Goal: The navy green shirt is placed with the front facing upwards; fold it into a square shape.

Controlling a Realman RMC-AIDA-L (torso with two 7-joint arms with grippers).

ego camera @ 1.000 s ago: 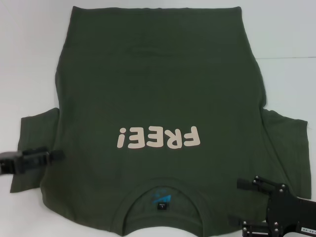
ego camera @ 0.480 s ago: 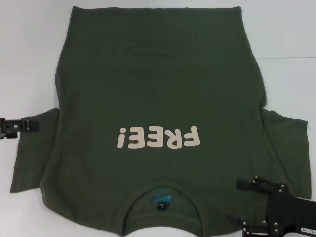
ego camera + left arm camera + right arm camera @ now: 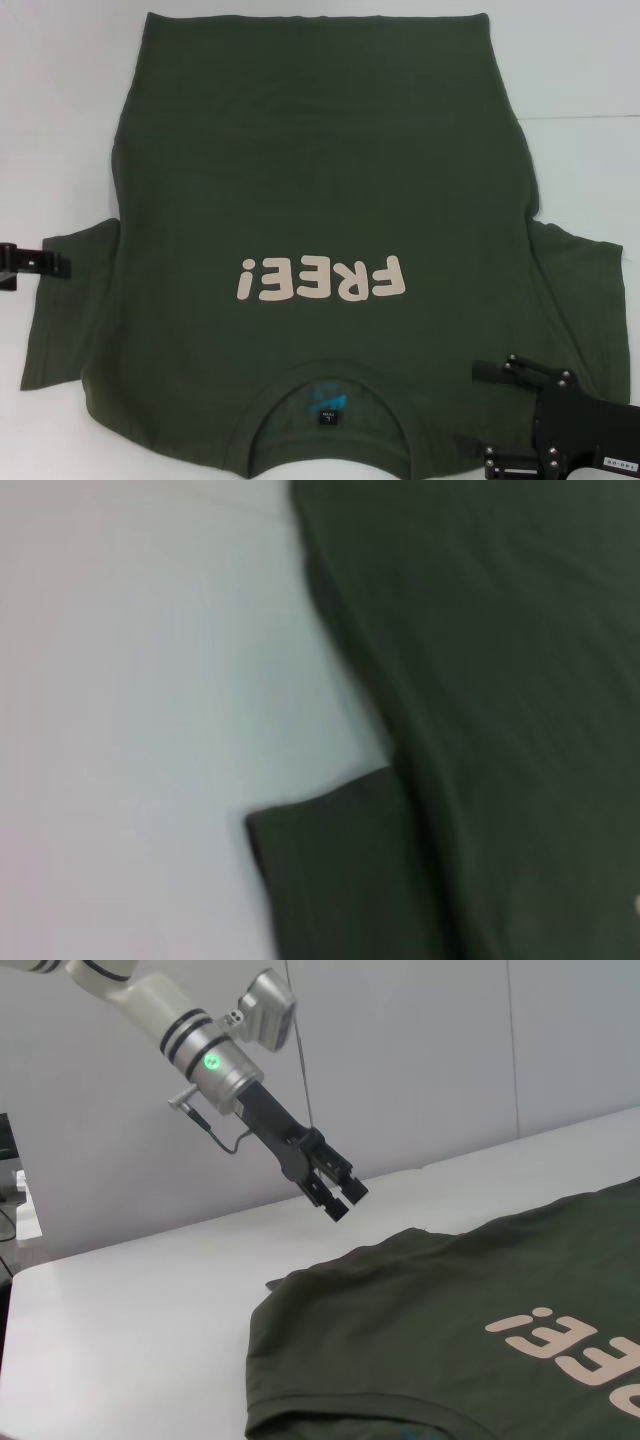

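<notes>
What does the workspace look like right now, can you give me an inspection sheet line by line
Surface: white table, bare around the garment.
Job's things: navy green shirt lies flat and unfolded, front up, cream FREE! print showing, collar toward the robot, both short sleeves spread out to the sides.
Clutter: nothing seen.
Grippers: left gripper hangs above the table next to the left sleeve, holding nothing, jaws fully open. Right gripper is over the right shoulder of the shirt near the collar, jaws open, nothing between them.
Cables: a thin cable runs down behind the left arm.
Surroundings: plain pale wall panels behind the table.
</notes>
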